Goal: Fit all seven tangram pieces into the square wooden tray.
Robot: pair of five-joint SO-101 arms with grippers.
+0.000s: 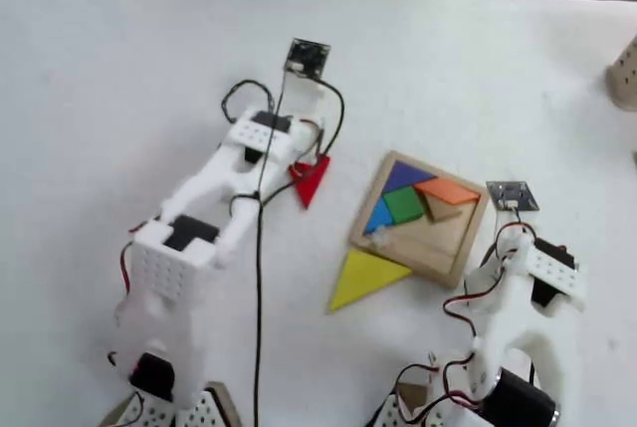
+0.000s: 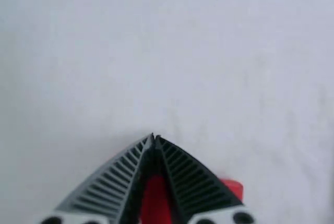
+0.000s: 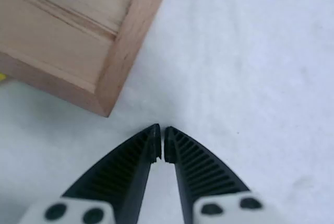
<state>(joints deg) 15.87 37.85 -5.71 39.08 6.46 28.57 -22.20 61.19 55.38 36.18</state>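
The square wooden tray (image 1: 456, 260) lies right of centre; its corner (image 3: 112, 85) shows in the right wrist view. Inside it are a dark blue piece (image 1: 406, 175), an orange piece (image 1: 446, 190), a green piece (image 1: 403, 205) and a light blue piece (image 1: 380, 216). A yellow triangle (image 1: 363, 278) lies on the table against the tray's near-left edge. A red triangle (image 1: 311, 180) sits left of the tray, and my left gripper (image 2: 155, 139) is shut on nothing, above this red triangle (image 2: 154, 198). My right gripper (image 3: 160, 143) is shut on nothing, just beside the tray's corner.
White table all round. A beige perforated object (image 1: 625, 74) stands at the far right edge. A black cable (image 1: 259, 288) runs down from the left arm to the front edge, where both arm bases stand.
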